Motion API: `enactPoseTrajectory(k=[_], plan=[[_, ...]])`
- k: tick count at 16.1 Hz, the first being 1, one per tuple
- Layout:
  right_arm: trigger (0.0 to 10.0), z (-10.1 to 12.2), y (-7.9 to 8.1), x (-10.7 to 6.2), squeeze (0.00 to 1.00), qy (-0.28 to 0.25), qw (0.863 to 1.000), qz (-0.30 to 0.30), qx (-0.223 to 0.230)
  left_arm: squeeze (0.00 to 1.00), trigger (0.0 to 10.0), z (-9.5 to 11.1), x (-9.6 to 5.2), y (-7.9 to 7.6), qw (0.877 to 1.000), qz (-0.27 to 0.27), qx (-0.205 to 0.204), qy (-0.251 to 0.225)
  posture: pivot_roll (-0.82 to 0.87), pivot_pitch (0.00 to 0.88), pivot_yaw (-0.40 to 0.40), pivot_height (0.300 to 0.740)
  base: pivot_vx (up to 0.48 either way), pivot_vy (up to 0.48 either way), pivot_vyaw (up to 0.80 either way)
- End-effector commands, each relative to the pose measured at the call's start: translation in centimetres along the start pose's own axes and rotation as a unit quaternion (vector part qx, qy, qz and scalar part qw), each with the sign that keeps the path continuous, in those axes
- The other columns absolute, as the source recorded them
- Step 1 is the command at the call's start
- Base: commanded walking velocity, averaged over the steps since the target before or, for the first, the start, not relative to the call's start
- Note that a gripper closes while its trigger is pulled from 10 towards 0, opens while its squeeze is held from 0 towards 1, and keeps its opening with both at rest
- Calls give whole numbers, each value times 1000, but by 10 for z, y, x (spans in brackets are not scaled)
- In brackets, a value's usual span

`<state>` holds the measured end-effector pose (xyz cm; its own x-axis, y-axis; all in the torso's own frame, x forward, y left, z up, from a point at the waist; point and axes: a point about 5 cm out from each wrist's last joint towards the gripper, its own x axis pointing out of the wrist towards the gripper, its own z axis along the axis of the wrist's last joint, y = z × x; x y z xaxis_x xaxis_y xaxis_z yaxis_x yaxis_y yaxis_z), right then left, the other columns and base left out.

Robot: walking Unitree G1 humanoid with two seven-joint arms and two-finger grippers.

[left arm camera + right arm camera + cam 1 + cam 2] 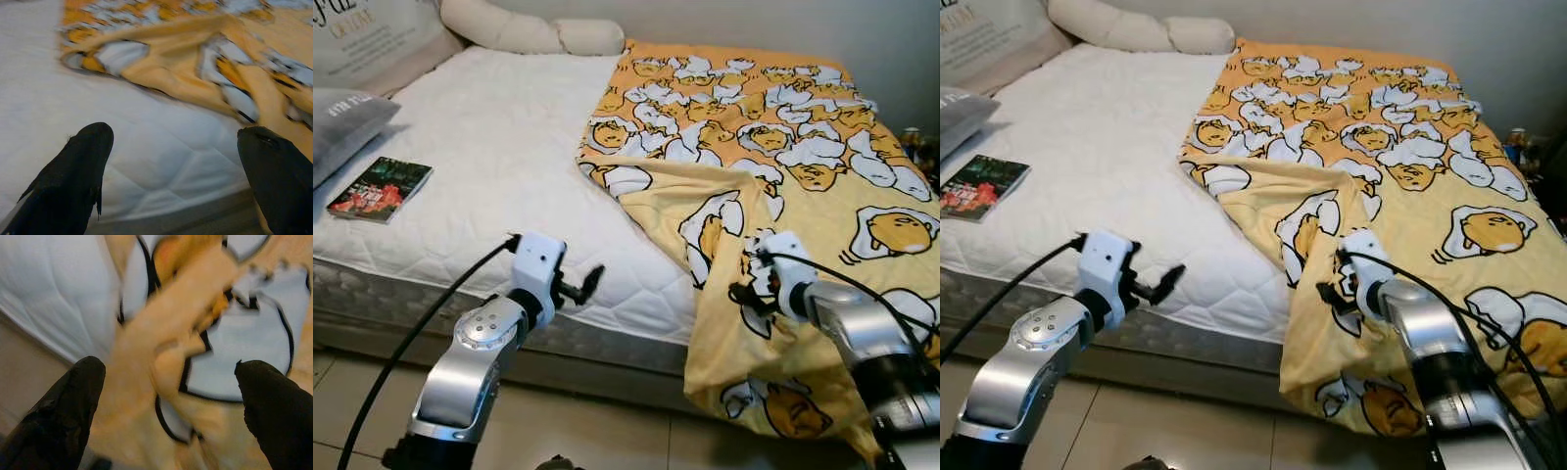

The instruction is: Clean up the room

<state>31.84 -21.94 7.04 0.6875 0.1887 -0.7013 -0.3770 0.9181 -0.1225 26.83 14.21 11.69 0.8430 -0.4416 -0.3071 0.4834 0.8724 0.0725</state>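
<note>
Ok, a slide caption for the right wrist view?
Right gripper open, fingers either side of a fold of the yellow blanket at the mattress edge.

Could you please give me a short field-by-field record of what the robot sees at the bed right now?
Place: bedside, white mattress
Blanket: yellow, egg print, covers the robot's right half of the bed, hangs over the near edge
Book: lies flat on the mattress, far left
Pillows: at the head of the bed
Left gripper: open, at the near mattress edge, holds nothing
Right gripper: open, against the hanging blanket fold
</note>
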Motion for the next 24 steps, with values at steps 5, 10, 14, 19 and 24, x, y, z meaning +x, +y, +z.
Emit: enactPoseTrajectory(k=[5, 10, 14, 19, 24], plan=[[10000, 12, -14, 14, 941, 33, 997, -43, -60, 0, 10000, 14, -2, 4, 999, -50, 15, 9, 23, 0, 76, 740, 0, 0, 0], [10000, 15, -18, 19, 0, 2, 997, -71, -28, 643, 10000, 26, 1, 12, 996, -83, 20, 1, 59, 0, 81, 740, 0, 0, 0], [10000, 14, -19, 20, 0, -5, 996, -84, -40, 1000, 10000, 24, -12, 9, 995, -95, 20, 16, 109, 80, 73, 740, 0, 0, 0], [10000, 16, -16, 23, 0, 4, 989, -112, -100, 192, 10000, 20, -24, 8, 995, -87, 29, 30, 129, 92, 64, 740, 0, 0, 0], [10000, 4, -18, 24, 0, 35, 971, -153, -182, 0, 10000, 21, -28, 9, 995, -82, 41, 42, 144, 101, 77, 740, 0, 0, 0]])
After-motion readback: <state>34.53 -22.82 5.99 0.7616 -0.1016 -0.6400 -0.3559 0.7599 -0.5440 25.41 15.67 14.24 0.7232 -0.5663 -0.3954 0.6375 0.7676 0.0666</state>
